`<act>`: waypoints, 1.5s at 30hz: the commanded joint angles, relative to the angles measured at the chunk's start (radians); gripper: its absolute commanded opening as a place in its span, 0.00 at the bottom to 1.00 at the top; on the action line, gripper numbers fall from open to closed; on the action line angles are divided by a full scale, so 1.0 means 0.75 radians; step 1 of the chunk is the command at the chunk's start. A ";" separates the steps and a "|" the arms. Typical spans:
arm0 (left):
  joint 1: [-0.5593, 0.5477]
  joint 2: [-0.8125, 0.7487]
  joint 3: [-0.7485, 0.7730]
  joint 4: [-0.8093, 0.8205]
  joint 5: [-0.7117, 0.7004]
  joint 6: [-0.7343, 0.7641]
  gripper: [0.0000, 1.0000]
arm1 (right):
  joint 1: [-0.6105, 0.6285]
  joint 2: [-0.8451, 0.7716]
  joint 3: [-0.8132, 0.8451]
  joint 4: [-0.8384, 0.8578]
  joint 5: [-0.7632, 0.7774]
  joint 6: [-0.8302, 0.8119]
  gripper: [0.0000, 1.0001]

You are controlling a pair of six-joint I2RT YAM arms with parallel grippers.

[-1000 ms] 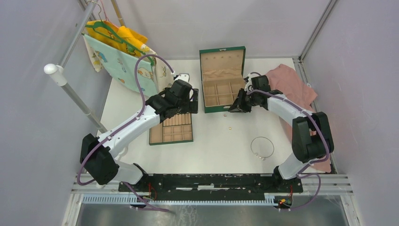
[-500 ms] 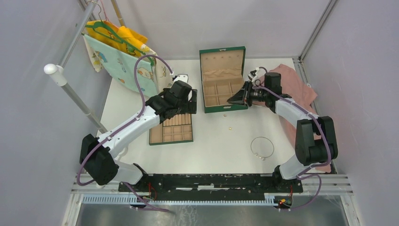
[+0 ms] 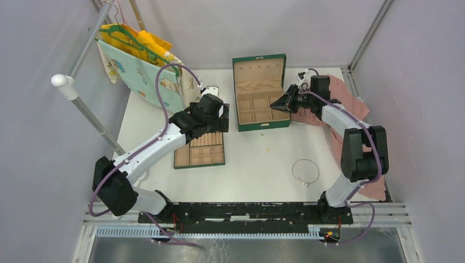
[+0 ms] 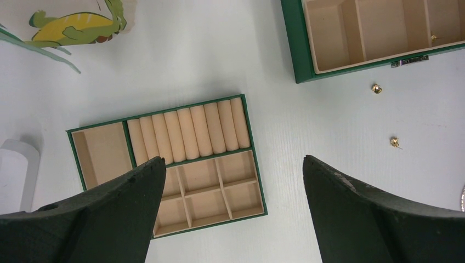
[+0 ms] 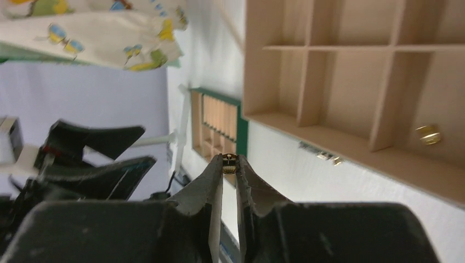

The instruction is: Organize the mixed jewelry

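— The left gripper (image 4: 233,160)?
— Fingers wide apart, above the divider tray (image 4: 104,150).
— And the jewelry?
— A gold stud (image 4: 376,87) and a second stud (image 4: 394,142) lie on the table (image 3: 247,175) before the green box (image 3: 249,128). The right gripper (image 5: 229,160) pinches a gold bit (image 5: 230,164) at its right edge. The silver hoop (image 3: 305,171) lies further right.

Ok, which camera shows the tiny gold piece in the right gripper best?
Right wrist: the tiny gold piece sits pinched at the tips of the right gripper, sharp and central. Top external shows only that gripper at the green box with tan compartments, the piece too small to see. Left wrist misses it.
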 commanded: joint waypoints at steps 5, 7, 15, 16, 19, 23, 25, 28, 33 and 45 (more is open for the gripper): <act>0.004 -0.050 0.018 0.016 -0.020 0.028 1.00 | -0.006 0.169 0.245 -0.337 0.379 -0.326 0.18; 0.003 -0.044 0.017 0.018 -0.011 0.025 1.00 | -0.002 0.193 0.261 -0.372 0.428 -0.366 0.18; 0.004 -0.025 0.026 0.032 -0.003 0.025 1.00 | 0.013 0.263 0.268 -0.372 0.537 -0.406 0.18; 0.004 -0.020 0.028 0.032 -0.002 0.027 1.00 | 0.014 0.272 0.273 -0.363 0.542 -0.404 0.18; 0.002 -0.011 0.036 0.033 0.004 0.033 1.00 | 0.018 0.289 0.284 -0.363 0.571 -0.400 0.23; 0.002 0.001 0.047 0.034 0.005 0.036 1.00 | 0.022 0.290 0.287 -0.369 0.581 -0.410 0.41; 0.003 0.009 0.055 0.035 0.007 0.038 1.00 | 0.022 0.271 0.284 -0.371 0.585 -0.421 0.42; 0.002 0.020 0.063 0.033 0.011 0.041 1.00 | 0.026 0.199 0.265 -0.368 0.621 -0.455 0.42; 0.004 0.032 0.070 0.048 0.014 0.045 1.00 | 0.109 -0.036 0.157 -0.374 0.818 -0.652 0.43; 0.002 0.075 0.105 0.064 0.040 0.042 1.00 | 0.519 -0.298 -0.287 -0.472 1.133 -0.692 0.51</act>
